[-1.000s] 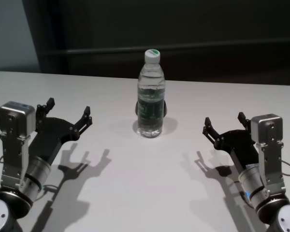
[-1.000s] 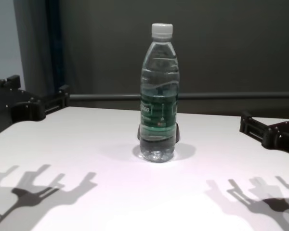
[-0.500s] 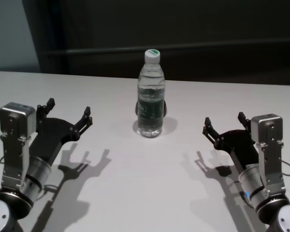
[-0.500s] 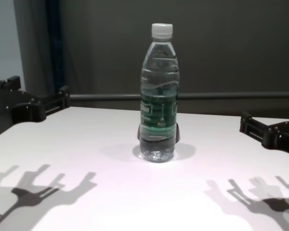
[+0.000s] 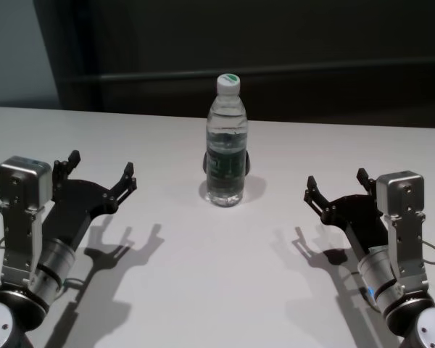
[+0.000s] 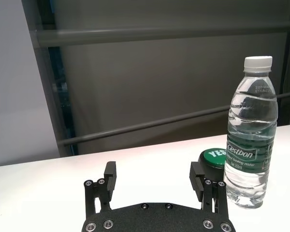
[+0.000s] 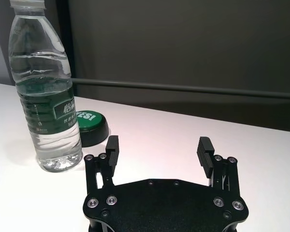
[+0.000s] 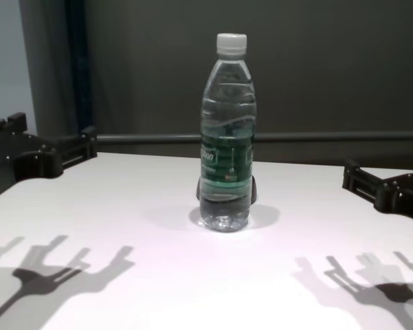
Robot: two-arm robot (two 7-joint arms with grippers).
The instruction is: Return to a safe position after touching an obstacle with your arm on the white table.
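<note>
Water bottle (image 5: 226, 141) is standing upright near centre of the white table (image 5: 217, 290), cap on, w/ a green push-button (image 7: 88, 124) sitting just behind its base, partly hidden by it in the head view.

Left gripper (image 5: 101, 171) is hovering above the table at approx 9 o'clock from the bottle, well apart from it; fingers spread wide, holding nothing. Right gripper (image 5: 336, 186) is hovering at approx 3–4 o'clock from the bottle, also well apart, fingers wide, empty. Neither arm is touching the bottle now.

Risks from here, as judged: bottle is tall, narrow-based, so any sideways brush from a fingertip or forearm on the way out could tip it, and it could roll off. The left arm looks like the one working; if it swings inward rather than straight back, that's the likely cause. The button is close enough to get bumped by a falling bottle.

Hard to see: chest view is cutting off both grippers at the frame edges; elbows and upper arms are out of view, so clearance from the table edge can't be judged. Button text only partly readable.
</note>
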